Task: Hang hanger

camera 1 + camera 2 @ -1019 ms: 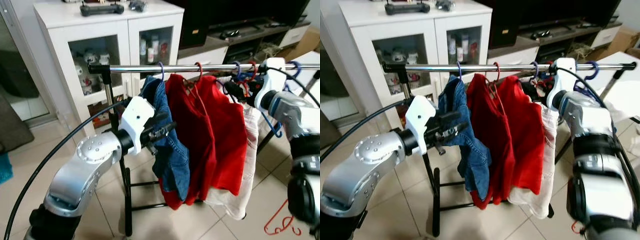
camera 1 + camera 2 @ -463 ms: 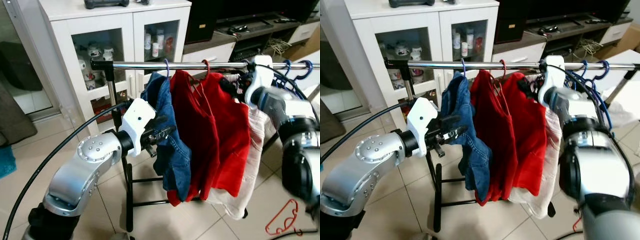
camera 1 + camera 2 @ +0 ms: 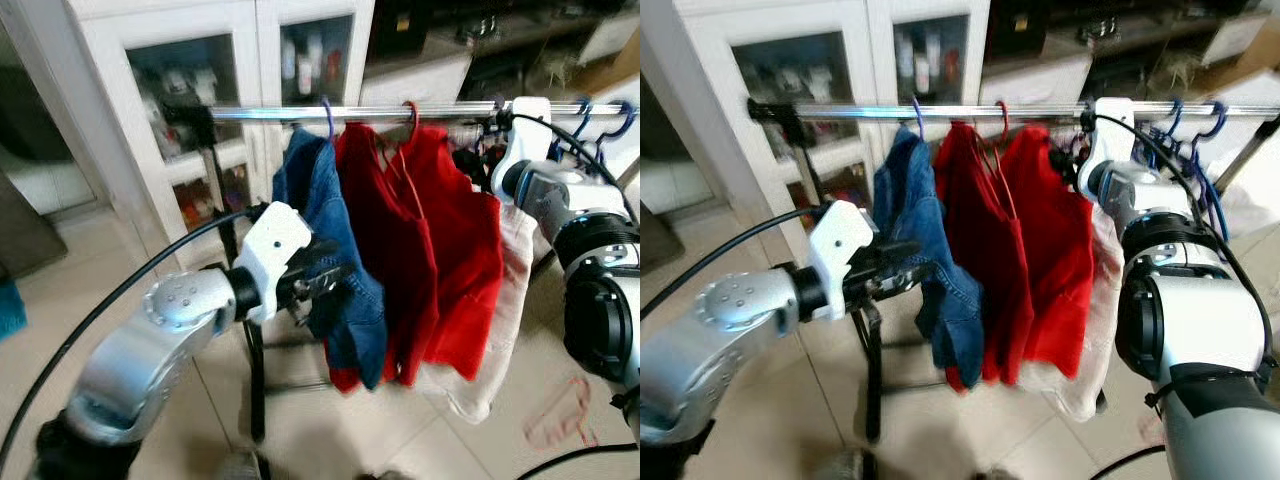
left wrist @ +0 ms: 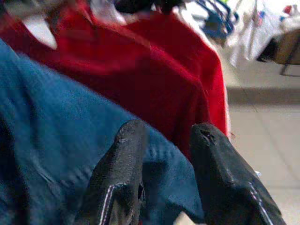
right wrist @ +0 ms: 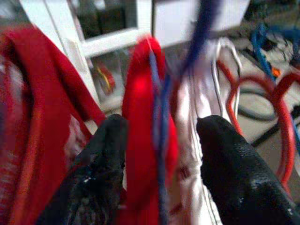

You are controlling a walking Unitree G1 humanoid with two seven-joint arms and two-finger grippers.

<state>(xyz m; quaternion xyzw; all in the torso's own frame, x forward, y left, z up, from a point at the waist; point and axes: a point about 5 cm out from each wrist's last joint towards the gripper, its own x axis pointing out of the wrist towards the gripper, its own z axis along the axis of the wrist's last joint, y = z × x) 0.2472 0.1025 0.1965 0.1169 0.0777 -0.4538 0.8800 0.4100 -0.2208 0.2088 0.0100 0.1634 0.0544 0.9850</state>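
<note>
My right hand (image 5: 161,154), fingers spread around a blue hanger (image 5: 159,117) carrying a red garment (image 5: 150,93), is up at the rail (image 3: 400,112); its hook is over the rail, and the hanger is already released.

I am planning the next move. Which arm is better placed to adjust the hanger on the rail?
Probably the right. The right gripper is up at the rail, fingers open around a blue hanger. The left gripper is lower, against the denim garment.
</note>
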